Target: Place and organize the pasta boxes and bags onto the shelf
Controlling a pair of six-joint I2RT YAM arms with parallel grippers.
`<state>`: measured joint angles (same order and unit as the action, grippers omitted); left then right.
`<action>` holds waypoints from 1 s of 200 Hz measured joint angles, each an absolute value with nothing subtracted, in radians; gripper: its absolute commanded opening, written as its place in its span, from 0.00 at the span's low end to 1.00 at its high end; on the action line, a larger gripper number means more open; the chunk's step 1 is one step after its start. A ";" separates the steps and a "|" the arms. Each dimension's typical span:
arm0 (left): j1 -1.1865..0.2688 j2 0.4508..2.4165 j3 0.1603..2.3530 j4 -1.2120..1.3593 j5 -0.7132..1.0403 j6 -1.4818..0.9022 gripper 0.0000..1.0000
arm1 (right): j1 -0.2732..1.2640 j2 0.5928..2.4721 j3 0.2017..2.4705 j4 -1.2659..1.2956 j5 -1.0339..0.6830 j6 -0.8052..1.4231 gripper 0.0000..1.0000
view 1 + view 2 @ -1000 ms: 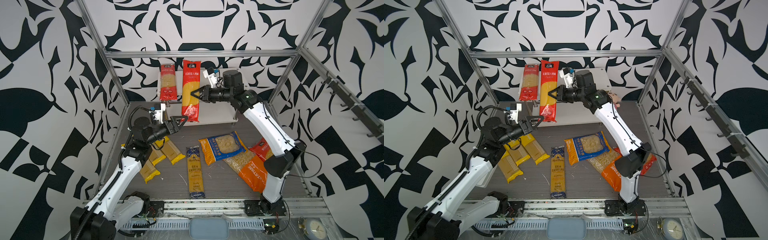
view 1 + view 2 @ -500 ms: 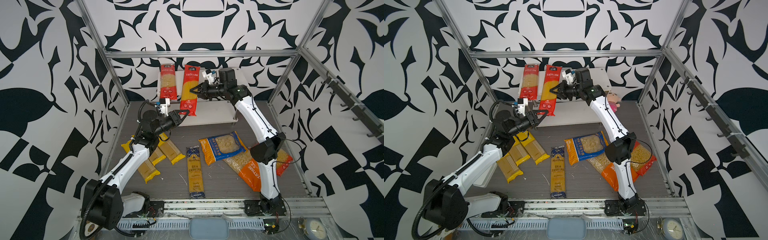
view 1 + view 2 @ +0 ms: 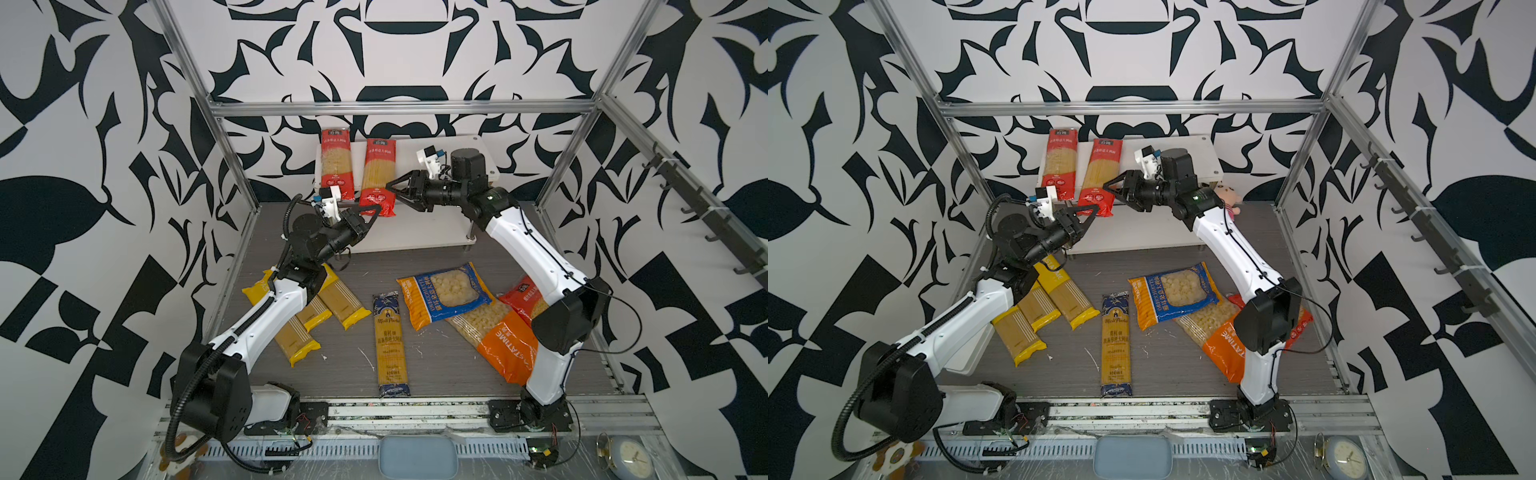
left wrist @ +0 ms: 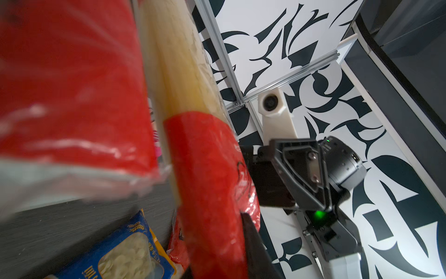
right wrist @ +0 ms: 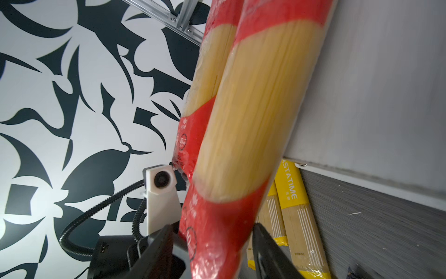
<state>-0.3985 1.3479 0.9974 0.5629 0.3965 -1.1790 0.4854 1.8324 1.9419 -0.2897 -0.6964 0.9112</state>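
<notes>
At the lower left of the top views I see three yellow plastic spaghetti packs point(image 3: 343, 303) lying on the grey floor under my left arm, not yet touched. Above them, at the left end of the white two-tier shelf with chrome posts point(image 3: 415, 232), the first long red spaghetti pack point(image 3: 337, 164) lies flat, and I count it as placed. Just right of it, the left gripper point(image 3: 372, 208) pinches the bottom end of the second long red spaghetti pack point(image 3: 378, 174), which is being laid down beside the first. Which board carries them I cannot tell. The right gripper point(image 3: 395, 193) has its jaws apart, straddling that pack without squeezing. On the floor further right lie the dark blue spaghetti pack point(image 3: 389, 345), the blue short-pasta bag point(image 3: 444, 295), the orange bag point(image 3: 507, 345) and the red bag point(image 3: 521, 295). By my count two of nine are nearly done and seven remain.
</notes>
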 measured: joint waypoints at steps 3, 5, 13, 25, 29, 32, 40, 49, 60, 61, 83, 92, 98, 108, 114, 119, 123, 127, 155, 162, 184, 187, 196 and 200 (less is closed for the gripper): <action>-0.402 1.353 1.002 0.564 0.393 -1.179 0.18 | 0.487 1.826 1.931 -0.278 -0.693 0.916 0.56; -0.403 1.355 1.005 0.565 0.390 -1.179 0.18 | 0.488 1.823 1.927 -0.274 -0.691 0.917 0.56; -0.410 1.367 1.018 0.566 0.381 -1.179 0.18 | 0.492 1.815 1.908 -0.252 -0.682 0.924 0.56; -0.419 1.385 1.034 0.569 0.371 -1.179 0.18 | 0.499 1.811 1.893 -0.231 -0.665 0.934 0.55; -0.422 1.392 1.040 0.570 0.366 -1.179 0.18 | 0.501 1.811 1.890 -0.226 -0.657 0.935 0.55; -0.424 1.396 1.043 0.572 0.363 -1.179 0.18 | 0.502 1.812 1.889 -0.223 -0.652 0.937 0.55; -0.429 1.407 1.049 0.574 0.356 -1.179 0.18 | 0.506 1.813 1.886 -0.222 -0.636 0.937 0.53; -0.434 1.414 1.052 0.580 0.350 -1.179 0.19 | 0.511 1.815 1.885 -0.223 -0.616 0.937 0.50; -0.438 1.417 1.056 0.579 0.342 -1.179 0.21 | 0.515 1.815 1.885 -0.228 -0.592 0.934 0.42; -0.438 1.417 1.056 0.579 0.342 -1.178 0.21 | 0.515 1.815 1.885 -0.228 -0.591 0.932 0.42; -0.442 1.416 1.066 0.567 0.336 -1.166 0.33 | 0.519 1.819 1.895 -0.247 -0.557 0.914 0.28; -0.443 1.411 1.066 0.551 0.336 -1.159 0.40 | 0.521 1.830 1.913 -0.265 -0.554 0.905 0.22; -0.445 1.406 1.066 0.537 0.335 -1.153 0.45 | 0.521 1.839 1.929 -0.276 -0.553 0.899 0.18; -0.446 1.390 1.066 0.502 0.334 -1.124 0.52 | 0.524 1.859 1.965 -0.299 -0.552 0.873 0.14; -0.446 1.377 1.066 0.472 0.332 -1.118 0.53 | 0.525 1.873 1.992 -0.316 -0.549 0.861 0.12; -0.445 1.360 1.065 0.441 0.328 -1.112 0.54 | 0.526 1.884 2.013 -0.332 -0.546 0.858 0.11; -0.446 1.345 1.064 0.416 0.324 -1.102 0.55 | 0.527 1.894 2.032 -0.345 -0.545 0.852 0.10; -0.445 1.329 1.062 0.391 0.320 -1.095 0.55 | 0.527 1.901 2.046 -0.354 -0.545 0.844 0.10; -0.445 1.166 1.024 0.226 0.284 -1.051 0.57 | 0.527 1.967 2.172 -0.439 -0.546 0.808 0.07; -0.445 1.127 1.010 0.191 0.274 -1.044 0.57 | 0.527 1.986 2.208 -0.461 -0.548 0.800 0.06; -0.435 1.015 0.960 0.057 0.229 -1.020 0.58 | 0.527 2.054 2.326 -0.526 -0.558 0.778 0.06; -0.431 1.003 0.953 0.038 0.223 -1.018 0.58 | 0.527 2.062 2.337 -0.530 -0.560 0.777 0.06; -0.416 0.966 0.931 -0.016 0.208 -1.013 0.58 | 0.527 2.081 2.363 -0.538 -0.566 0.775 0.05; -0.406 0.952 0.920 -0.040 0.201 -1.011 0.58 | 0.527 2.085 2.369 -0.538 -0.567 0.775 0.05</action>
